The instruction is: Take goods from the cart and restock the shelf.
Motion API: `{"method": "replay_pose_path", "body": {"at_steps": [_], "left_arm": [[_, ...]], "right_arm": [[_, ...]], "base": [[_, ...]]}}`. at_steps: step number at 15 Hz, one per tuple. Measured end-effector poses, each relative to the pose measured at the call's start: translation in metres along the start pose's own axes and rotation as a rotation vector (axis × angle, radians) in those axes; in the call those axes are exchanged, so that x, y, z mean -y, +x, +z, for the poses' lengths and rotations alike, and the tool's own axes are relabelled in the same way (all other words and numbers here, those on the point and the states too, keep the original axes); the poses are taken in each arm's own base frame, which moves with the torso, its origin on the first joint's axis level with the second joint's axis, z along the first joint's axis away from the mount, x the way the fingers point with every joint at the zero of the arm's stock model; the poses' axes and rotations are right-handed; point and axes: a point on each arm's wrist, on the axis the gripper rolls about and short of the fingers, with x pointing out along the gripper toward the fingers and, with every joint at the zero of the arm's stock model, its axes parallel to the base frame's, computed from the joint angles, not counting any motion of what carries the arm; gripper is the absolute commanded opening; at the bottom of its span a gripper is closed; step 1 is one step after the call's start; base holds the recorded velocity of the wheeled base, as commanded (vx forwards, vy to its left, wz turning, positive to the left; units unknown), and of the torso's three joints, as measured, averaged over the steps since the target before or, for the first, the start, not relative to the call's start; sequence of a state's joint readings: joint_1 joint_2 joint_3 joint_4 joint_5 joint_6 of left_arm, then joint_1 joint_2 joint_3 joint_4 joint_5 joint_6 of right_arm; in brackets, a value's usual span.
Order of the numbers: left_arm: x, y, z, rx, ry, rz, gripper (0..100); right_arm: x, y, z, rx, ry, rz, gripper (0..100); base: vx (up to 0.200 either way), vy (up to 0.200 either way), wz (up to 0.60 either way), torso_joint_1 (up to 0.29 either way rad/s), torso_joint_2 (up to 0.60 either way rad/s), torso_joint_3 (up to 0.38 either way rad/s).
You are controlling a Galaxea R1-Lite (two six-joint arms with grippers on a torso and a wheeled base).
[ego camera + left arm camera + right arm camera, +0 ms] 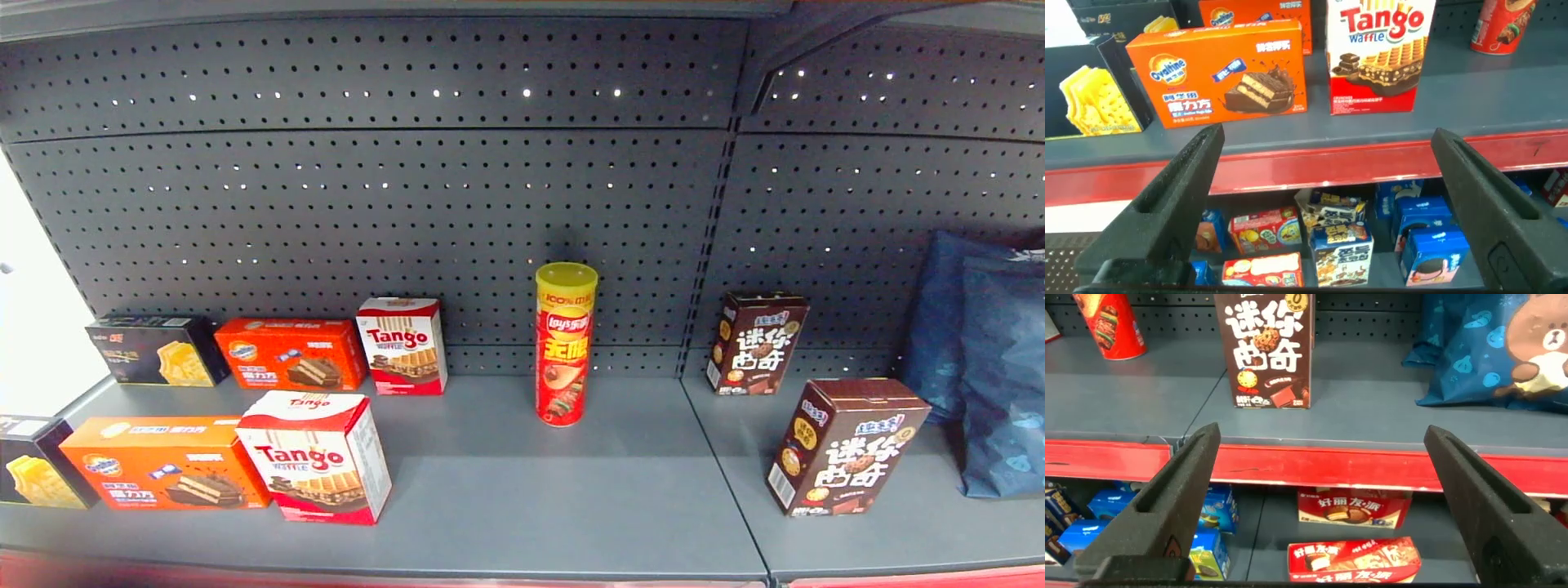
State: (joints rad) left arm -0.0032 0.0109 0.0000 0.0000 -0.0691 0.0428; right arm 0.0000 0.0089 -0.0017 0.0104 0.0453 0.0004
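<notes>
Left gripper (1327, 139), right gripper (1323, 434): both spread wide, empty, before shelf (506, 490) front edge. On shelf: boxes (318, 457) toward left edge, chip can (565, 343) mid-back; wide gaps. Judged partway, next item not yet picked.

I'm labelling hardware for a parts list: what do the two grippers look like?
The left gripper and the right gripper look alike: each has two plain matte black fingers, long and wedge-shaped, with bevelled edges, narrowing to blunt tips.

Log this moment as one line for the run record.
left claw: open, empty | right claw: open, empty | chips can: upright on shelf | stage: nothing held
</notes>
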Motion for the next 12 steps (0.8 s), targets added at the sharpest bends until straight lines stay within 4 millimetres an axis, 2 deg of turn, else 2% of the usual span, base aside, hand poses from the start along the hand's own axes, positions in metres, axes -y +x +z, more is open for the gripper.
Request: {"method": "replay_pose_path", "body": {"at_steps": [12], "left_arm": [[0.0000,0.0000,0.0000,0.000,-0.001,0.000,100]], "right_arm": [[0.0000,0.0000,0.0000,0.000,0.003,-0.001,100]], "base": [[0.000,0.000,0.60,0.003,0.00,0.000]]}}
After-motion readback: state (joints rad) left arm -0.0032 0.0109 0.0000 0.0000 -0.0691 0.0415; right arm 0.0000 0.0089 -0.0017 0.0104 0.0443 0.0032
